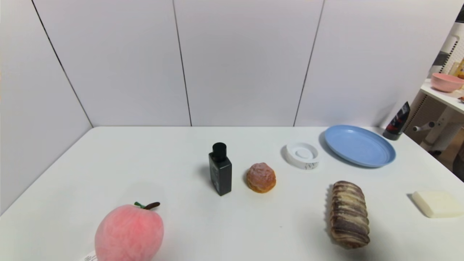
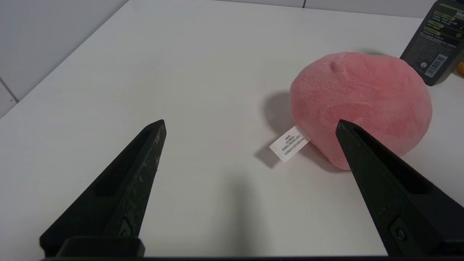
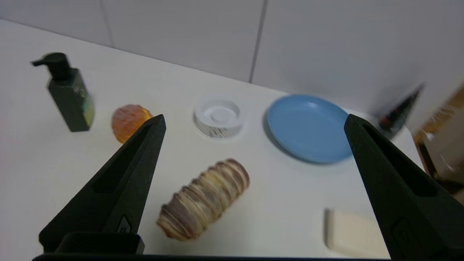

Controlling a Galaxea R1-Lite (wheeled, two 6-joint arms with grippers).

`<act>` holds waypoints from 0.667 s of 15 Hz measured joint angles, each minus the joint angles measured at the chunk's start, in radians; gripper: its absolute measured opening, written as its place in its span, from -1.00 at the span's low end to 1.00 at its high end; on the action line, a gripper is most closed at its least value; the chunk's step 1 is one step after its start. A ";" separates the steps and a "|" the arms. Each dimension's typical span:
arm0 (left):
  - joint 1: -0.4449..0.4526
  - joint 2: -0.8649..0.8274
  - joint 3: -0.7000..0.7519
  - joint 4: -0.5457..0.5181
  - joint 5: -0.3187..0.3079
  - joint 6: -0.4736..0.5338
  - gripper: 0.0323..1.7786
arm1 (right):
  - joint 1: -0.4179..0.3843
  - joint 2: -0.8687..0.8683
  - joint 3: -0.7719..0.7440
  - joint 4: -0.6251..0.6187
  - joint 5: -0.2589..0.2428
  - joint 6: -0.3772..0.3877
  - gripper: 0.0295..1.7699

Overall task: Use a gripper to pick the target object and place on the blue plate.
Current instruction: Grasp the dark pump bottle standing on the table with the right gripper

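The small black rectangular bottle with a round black cap [image 1: 220, 169] is standing upright near the middle of the white table [image 1: 181, 224], just beside a round golden-brown bun [image 1: 261, 177]. The round shallow light-blue plastic plate [image 1: 359, 145] is lying toward the far right corner, bare, with a small white round dish [image 1: 302, 155] just beside it. A striped brown bread loaf [image 1: 348, 214] and a cream rectangular block [image 1: 436, 203] are sitting near the right edge. The left gripper [image 2: 250, 127], fingers spread apart and holding nothing, is hovering by a pink plush peach [image 2: 362, 105] at the near left edge. The right gripper [image 3: 253, 121], fingers likewise apart and holding nothing, is held up on the near side of the loaf.
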 joint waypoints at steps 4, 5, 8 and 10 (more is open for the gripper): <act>0.000 0.000 0.000 0.000 0.000 0.000 0.90 | 0.243 0.240 -0.193 0.071 0.020 -0.029 0.92; 0.000 0.000 0.000 0.000 0.000 0.000 0.90 | 0.289 0.293 -0.226 0.074 0.019 -0.030 0.92; 0.000 0.000 0.000 0.000 0.000 0.000 0.90 | 0.401 0.449 -0.316 0.124 0.008 -0.022 0.92; 0.000 0.000 0.000 0.000 0.000 0.000 0.90 | 0.452 0.543 -0.377 0.180 0.001 -0.001 0.92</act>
